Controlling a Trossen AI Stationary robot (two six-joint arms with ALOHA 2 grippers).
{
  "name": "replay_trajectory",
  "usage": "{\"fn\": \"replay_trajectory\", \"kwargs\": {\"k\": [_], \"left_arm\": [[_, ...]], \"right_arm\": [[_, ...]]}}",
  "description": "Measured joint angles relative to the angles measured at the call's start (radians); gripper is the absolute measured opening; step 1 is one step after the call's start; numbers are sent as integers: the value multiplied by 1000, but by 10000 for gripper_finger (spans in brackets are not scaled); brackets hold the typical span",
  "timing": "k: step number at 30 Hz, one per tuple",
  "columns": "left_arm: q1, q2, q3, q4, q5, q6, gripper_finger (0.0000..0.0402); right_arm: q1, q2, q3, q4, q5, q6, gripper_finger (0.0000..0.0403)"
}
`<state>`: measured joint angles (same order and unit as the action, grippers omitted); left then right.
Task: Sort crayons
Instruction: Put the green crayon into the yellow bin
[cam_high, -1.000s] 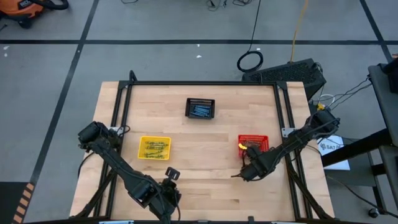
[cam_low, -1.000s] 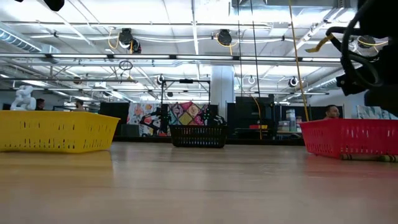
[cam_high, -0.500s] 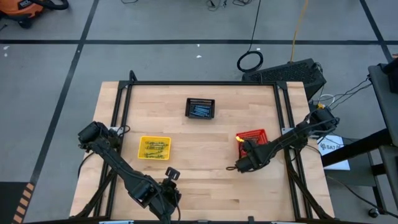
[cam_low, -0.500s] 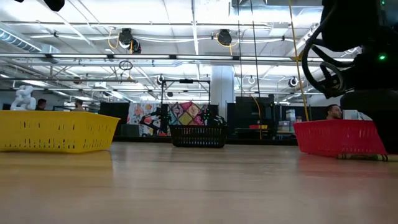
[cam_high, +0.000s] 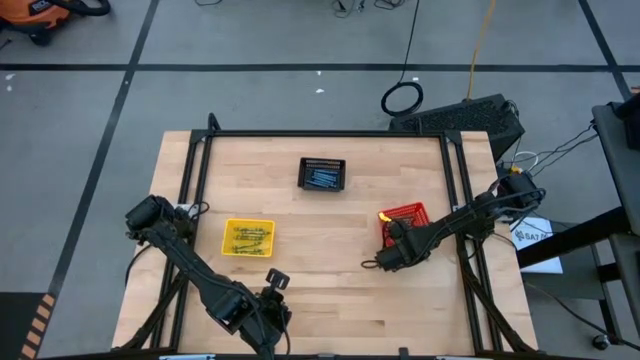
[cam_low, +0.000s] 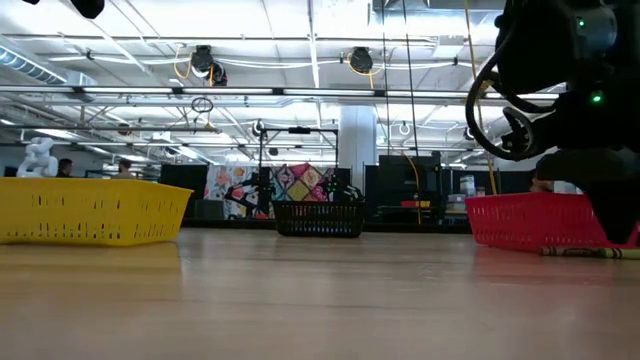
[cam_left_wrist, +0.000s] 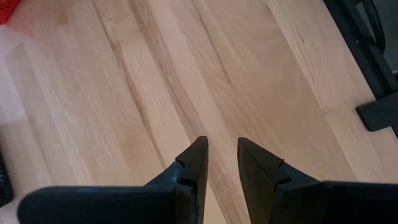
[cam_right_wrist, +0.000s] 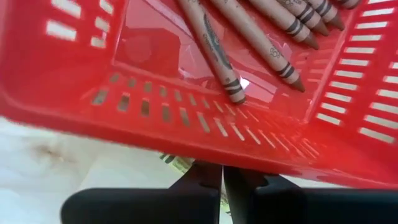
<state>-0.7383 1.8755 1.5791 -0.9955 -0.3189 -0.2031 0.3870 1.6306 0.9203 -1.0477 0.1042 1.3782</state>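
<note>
Fingers of the right gripper (cam_right_wrist: 222, 177) are pressed almost together with only a sliver of gap, and nothing can be seen held between them. Directly past their tips stands the wall of the red basket (cam_right_wrist: 155, 118), seen at a tilt, and a yellowish stick-like end shows just under the basket edge, beside the fingertips; what it is cannot be told.

From above, the wooden table (cam_high: 330, 300) carries three baskets. The red basket sits just behind the right gripper. The yellow basket (cam_high: 248, 238) lies well to the side of those fingers, toward the left arm, and the black basket (cam_high: 322, 174) is farther across the table.

The left gripper (cam_left_wrist: 219, 163) waits over bare wood at the near edge, its fingers slightly parted and empty.

Brown-red crayons (cam_right_wrist: 249, 31) lie side by side in the red basket, beyond the right fingertips. Yellow-olive crayons (cam_high: 247, 238) fill the yellow basket, and blue-grey crayons (cam_high: 321, 178) the black one.

Sorting looks largely finished. If a stray stick lies at the basket's foot, the fingers should spread before descending, close along its middle, and avoid nudging the light basket.
</note>
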Motion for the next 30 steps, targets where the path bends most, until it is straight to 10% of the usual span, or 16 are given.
{"fn": "replay_trajectory", "kwargs": {"k": [30], "left_arm": [[6, 0, 0, 19, 0, 0, 80]], "right_arm": [[66, 0, 0, -30, -189, -178, 36]]}}
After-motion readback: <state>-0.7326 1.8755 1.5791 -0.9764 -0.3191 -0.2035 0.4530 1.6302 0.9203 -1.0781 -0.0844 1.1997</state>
